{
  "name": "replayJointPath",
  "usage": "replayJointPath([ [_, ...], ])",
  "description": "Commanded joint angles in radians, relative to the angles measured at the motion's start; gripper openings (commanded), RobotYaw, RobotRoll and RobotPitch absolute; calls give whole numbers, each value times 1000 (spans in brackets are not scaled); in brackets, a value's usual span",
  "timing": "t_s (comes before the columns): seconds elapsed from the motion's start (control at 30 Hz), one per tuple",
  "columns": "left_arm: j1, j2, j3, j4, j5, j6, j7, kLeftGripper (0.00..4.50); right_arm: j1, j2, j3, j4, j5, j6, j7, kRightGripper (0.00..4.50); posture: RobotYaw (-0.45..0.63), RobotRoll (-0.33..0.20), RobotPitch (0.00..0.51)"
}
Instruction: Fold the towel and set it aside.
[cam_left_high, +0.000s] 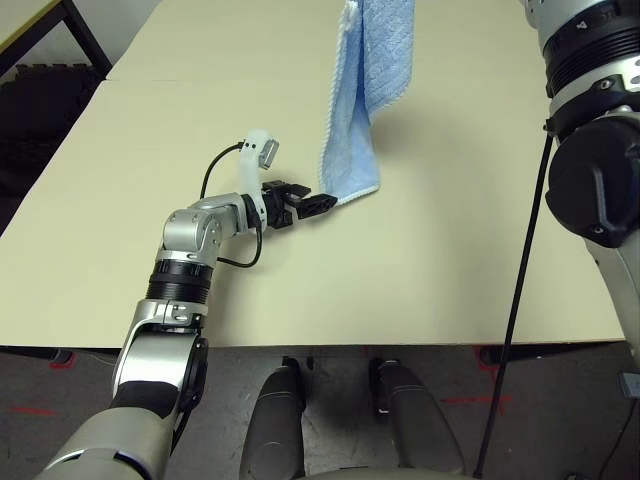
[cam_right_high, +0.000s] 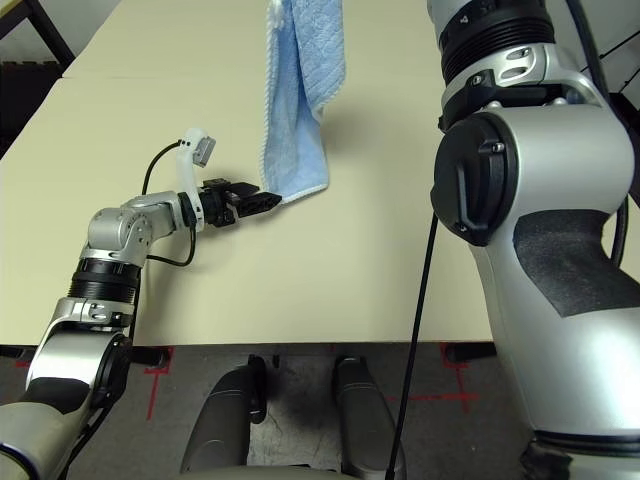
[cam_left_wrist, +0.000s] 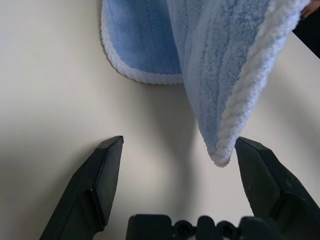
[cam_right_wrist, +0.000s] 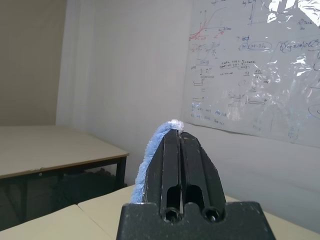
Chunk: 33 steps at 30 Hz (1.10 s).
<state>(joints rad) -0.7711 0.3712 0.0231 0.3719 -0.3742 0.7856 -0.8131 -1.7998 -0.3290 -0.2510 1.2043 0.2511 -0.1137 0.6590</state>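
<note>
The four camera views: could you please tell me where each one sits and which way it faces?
Left eye view: on the head, looking down at the table; left arm, left tool by the hanging towel.
Right eye view: same head, same scene; right arm fills its right side.
Left wrist view: along the open fingers at the towel's lower corner.
Right wrist view: along the right tool, shut on the towel, toward a wall and whiteboard.
All four share the towel.

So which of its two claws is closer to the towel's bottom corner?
Left. The open left gripper sits at the hanging corner of the towel, fingers either side. The right gripper is shut on the towel's top edge, holding it up.
</note>
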Motion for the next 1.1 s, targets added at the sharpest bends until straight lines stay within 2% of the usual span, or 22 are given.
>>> replayJointPath([
  [0.03, 16, -3, 7, -7, -11, 12, 10, 4500, -48, -15, -10, -11, -1, -28, 3, 26, 6, 0, 212],
  [0.13, 11, -9, 9, 1, -13, 13, 13, 4500, -47, -16, -10, -11, -2, -28, 3, 26, 6, 0, 212],
  [0.23, 6, -9, 14, 10, -14, 25, 21, 3860, -47, -17, -9, -12, -4, -29, 1, 0, 2, 0, 212],
  [0.43, 19, 15, 12, -8, -41, 116, 10, 1617, -48, -25, -8, -5, -12, -33, -8, 0, 2, 0, 212],
  [0.53, 28, 15, 15, -17, -52, 141, 13, 278, -48, -27, -9, 0, -16, -35, -14, 0, 2, 0, 213],
  [0.57, 29, 14, 17, -18, -54, 145, 15, 37, -48, -28, -9, 1, -17, -36, -15, 0, 2, 0, 213],
  [0.83, -2, 26, 49, 23, -46, 101, 29, 37, -31, -42, -7, 2, -23, -35, -15, 0, 4, 0, 212],
  [0.97, -8, 42, 33, 6, -65, 110, -21, 37, -30, -39, -6, 2, -24, -34, -12, 0, 3, 0, 211],
  [1.07, 8, 68, 3, -38, -86, 147, -82, 634, -31, -35, -6, 4, -25, -35, -11, 0, 6, 0, 210],
  [1.1, 14, 78, -10, -53, -89, 154, -100, 1005, -32, -35, -6, 4, -25, -36, -12, 0, 7, 0, 210],
])
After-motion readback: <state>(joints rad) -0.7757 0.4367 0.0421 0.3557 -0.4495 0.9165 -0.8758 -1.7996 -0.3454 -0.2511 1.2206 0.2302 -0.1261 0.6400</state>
